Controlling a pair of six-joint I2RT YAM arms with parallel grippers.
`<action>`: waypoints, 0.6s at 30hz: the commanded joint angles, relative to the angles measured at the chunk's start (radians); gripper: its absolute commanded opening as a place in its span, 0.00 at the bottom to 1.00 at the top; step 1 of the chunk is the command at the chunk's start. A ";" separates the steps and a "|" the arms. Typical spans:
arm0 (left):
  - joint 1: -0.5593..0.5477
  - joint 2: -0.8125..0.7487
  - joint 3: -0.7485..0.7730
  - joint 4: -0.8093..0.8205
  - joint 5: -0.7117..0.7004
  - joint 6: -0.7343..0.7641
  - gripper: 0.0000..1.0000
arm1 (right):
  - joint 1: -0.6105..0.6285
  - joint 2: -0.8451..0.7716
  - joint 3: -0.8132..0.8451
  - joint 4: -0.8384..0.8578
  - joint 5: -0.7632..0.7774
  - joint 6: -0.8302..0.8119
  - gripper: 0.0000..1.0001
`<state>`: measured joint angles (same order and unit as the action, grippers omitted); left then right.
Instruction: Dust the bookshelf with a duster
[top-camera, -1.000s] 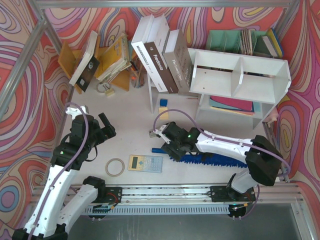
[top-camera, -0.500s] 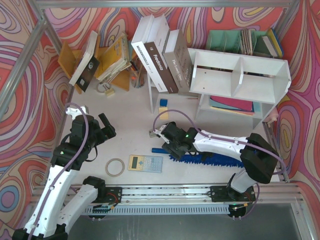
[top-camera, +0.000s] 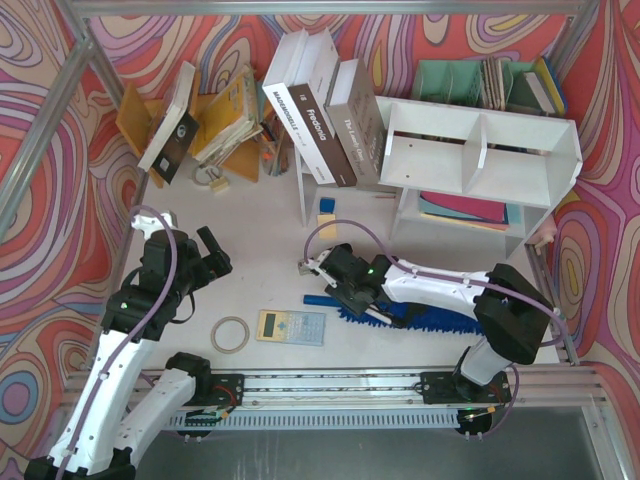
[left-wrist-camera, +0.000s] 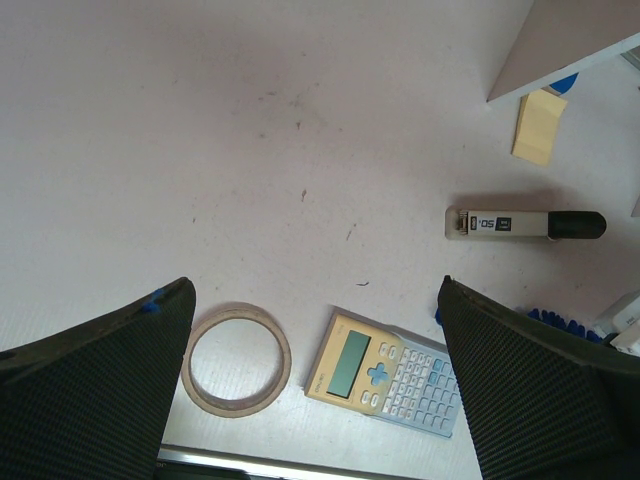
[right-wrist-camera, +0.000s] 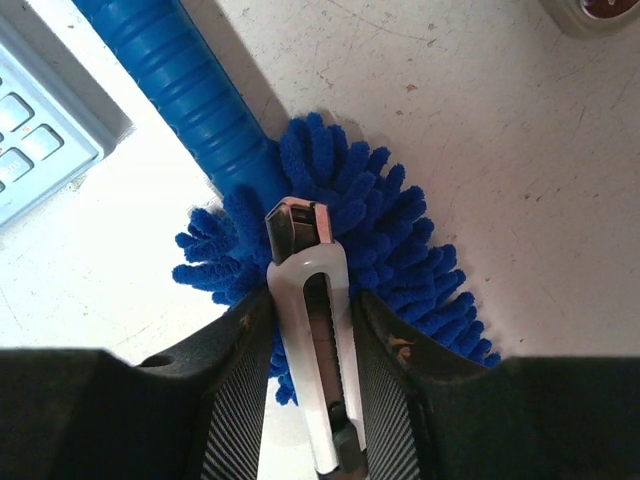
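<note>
From above, one duster (top-camera: 372, 321) lies by the desk's near right edge; one bookshelf (top-camera: 480, 150) fills its far right corner; the left gripper (left-wrist-camera: 315, 285), jaws wide apart, overlooks one tape ring (left-wrist-camera: 238, 359), one calculator (left-wrist-camera: 392, 372), one stapler (left-wrist-camera: 520, 224) marked "50"; the right gripper (right-wrist-camera: 312, 315) closes on a white box cutter atop the duster's fluff.

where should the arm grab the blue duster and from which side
Grip the duster at the neck, where the ribbed blue handle meets the fluffy head. It lies flat on the table, so come straight down from above, jaws set across its narrow width; the firm handle should hold better than soft pile.
</note>
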<state>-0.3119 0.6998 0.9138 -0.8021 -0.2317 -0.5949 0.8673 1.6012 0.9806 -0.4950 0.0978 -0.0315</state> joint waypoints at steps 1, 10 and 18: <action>-0.001 0.000 -0.016 -0.012 0.002 -0.006 0.98 | -0.004 0.010 0.037 -0.005 0.026 -0.014 0.39; -0.001 0.004 -0.016 -0.012 -0.005 -0.006 0.98 | -0.004 0.000 0.068 -0.039 0.042 -0.022 0.35; -0.001 0.006 -0.015 -0.012 -0.015 -0.008 0.99 | -0.004 -0.010 0.068 -0.051 0.037 -0.023 0.32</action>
<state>-0.3119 0.7044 0.9138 -0.8021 -0.2329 -0.5949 0.8646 1.6012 1.0279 -0.5140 0.1165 -0.0444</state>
